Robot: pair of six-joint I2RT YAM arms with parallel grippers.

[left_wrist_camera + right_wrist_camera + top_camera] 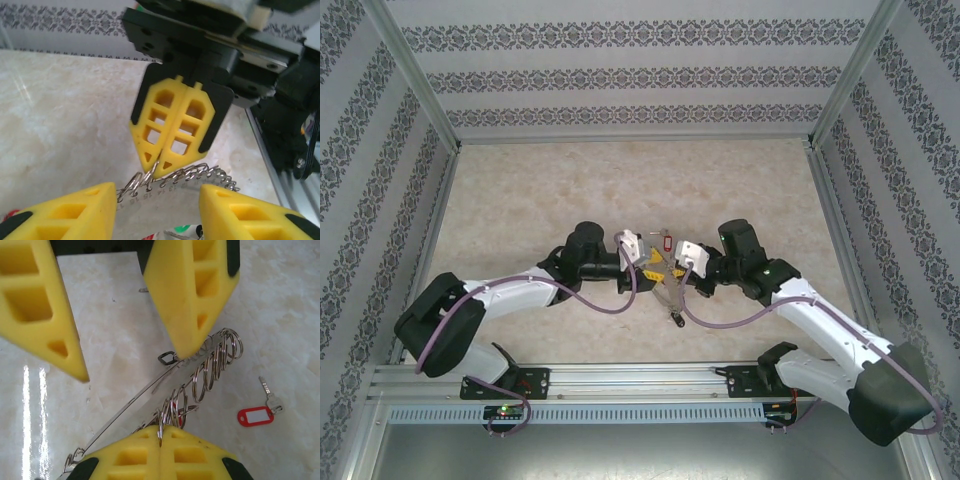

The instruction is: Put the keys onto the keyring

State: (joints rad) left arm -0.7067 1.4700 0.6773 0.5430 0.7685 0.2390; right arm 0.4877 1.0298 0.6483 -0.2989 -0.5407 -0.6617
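The right hand [160, 434] is closed, pinching one small ring of the keyring [212, 367]; the left hand [135, 365] stands part open, one fingertip touching the coil of rings; a red-tagged key [256, 415] lies on the desk [285, 305] nearby, apart from the keyring.

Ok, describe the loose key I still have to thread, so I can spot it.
Above the marbled table, find the keyring, a row of wire loops held in the right hand. Below it, lying flat and apart from it, is the key: silvery, with a red tag holding a white label, strung on nothing.
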